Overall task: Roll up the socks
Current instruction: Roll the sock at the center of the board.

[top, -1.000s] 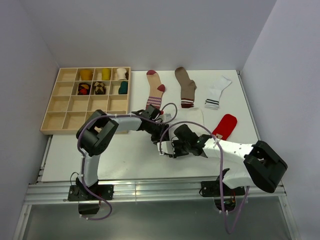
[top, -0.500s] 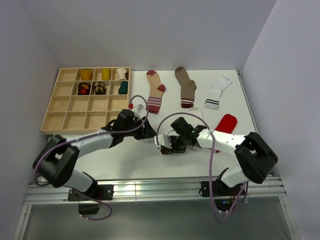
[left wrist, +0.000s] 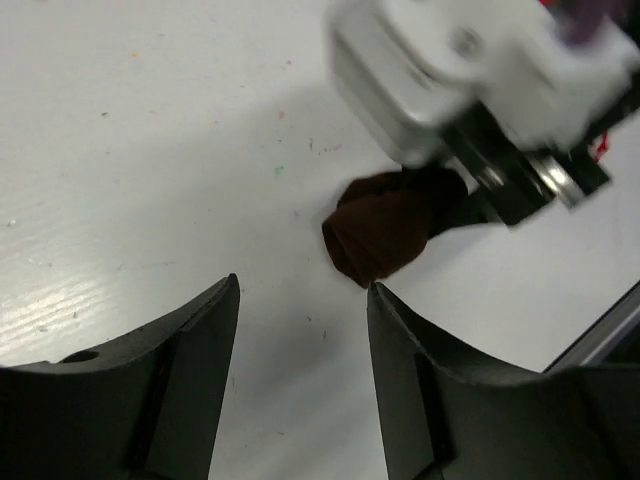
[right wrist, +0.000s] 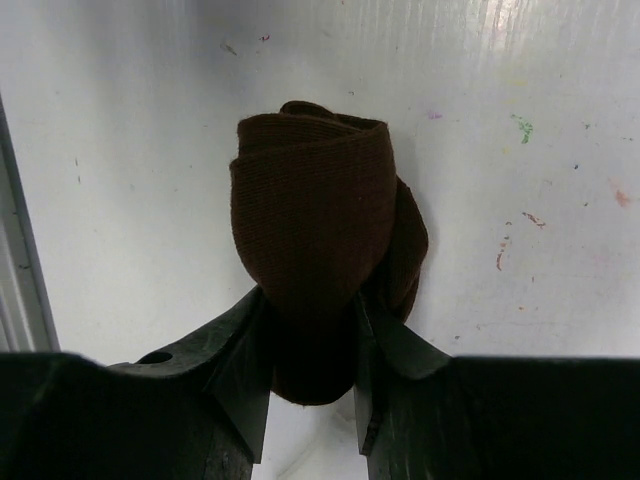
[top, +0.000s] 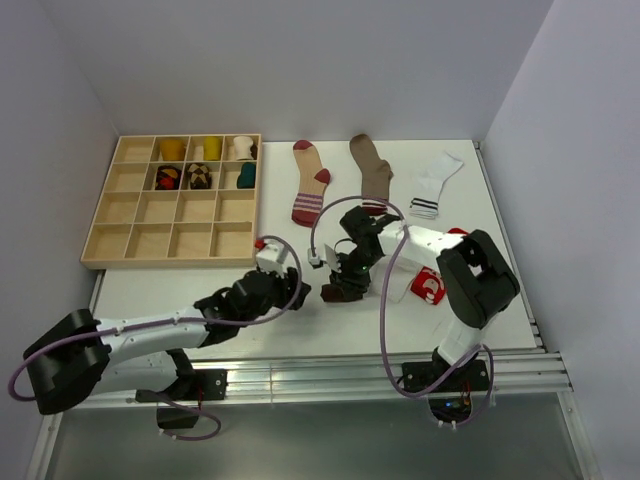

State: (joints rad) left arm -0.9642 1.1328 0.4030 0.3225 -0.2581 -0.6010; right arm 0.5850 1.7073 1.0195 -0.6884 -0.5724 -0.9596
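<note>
My right gripper (right wrist: pixel 310 300) is shut on a rolled dark brown sock (right wrist: pixel 312 225), which rests on the white table. From above, this gripper (top: pixel 340 290) and the sock roll (top: pixel 336 293) sit near the table's middle front. My left gripper (left wrist: pixel 303 285) is open with nothing between its fingers, and the brown roll (left wrist: pixel 385 232) lies just ahead of its right fingertip. In the top view the left gripper (top: pixel 295 293) is to the left of the roll. A red sock (top: pixel 428 287) with white marks lies partly under my right arm.
Three flat socks lie at the back: a beige and red one (top: pixel 310 190), a brown one (top: pixel 374 175) and a white one (top: pixel 435 185). A wooden compartment tray (top: pixel 165 262) at the back left holds several rolled socks in its far cells.
My left gripper has opened and drawn back toward the near left, away from the brown roll. The right arm has swung its elbow toward the back while its gripper kept hold of the roll.
</note>
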